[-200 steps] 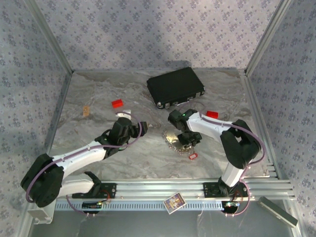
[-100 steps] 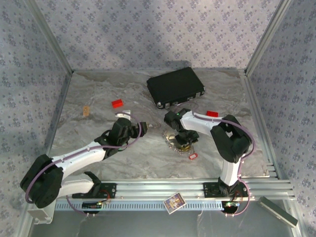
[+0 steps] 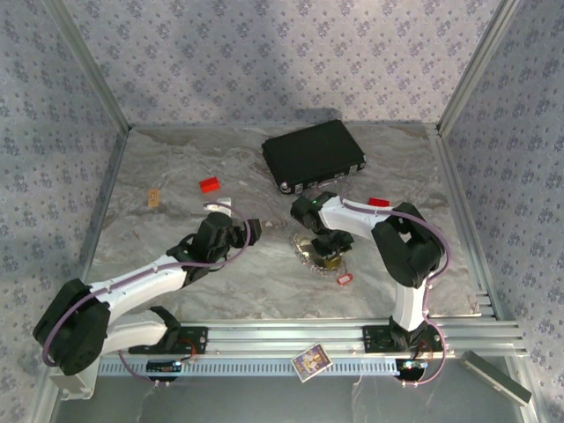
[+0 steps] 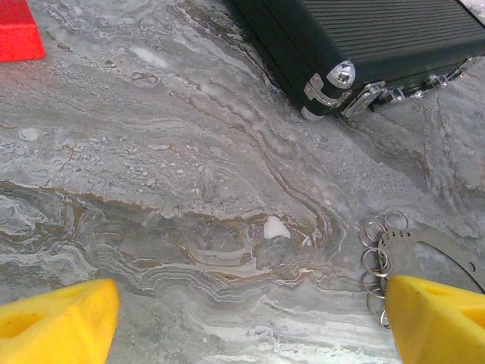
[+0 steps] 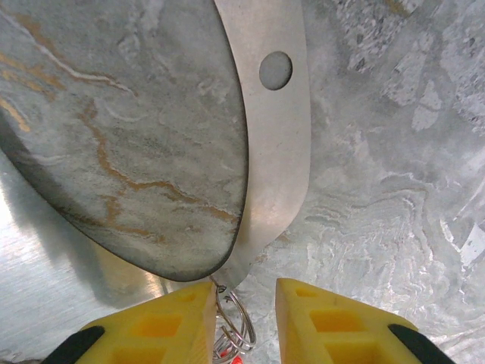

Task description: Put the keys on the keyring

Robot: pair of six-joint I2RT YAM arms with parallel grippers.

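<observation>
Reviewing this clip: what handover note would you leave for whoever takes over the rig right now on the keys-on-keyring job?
Left end effector: open wide, empty, low over the table beside the keyring.
Right end effector: part open, fingers either side of a small split ring at the keyring's edge.
Red key: on the table by the keyring's near edge; threaded or not, cannot tell.
Done: nothing confirmed.
Left to do: grip that ring, then the threading itself.

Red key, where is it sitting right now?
In the top view the red key lies on the marble table, right of centre, just to the near right of the keyring and toward the table's near edge.
</observation>
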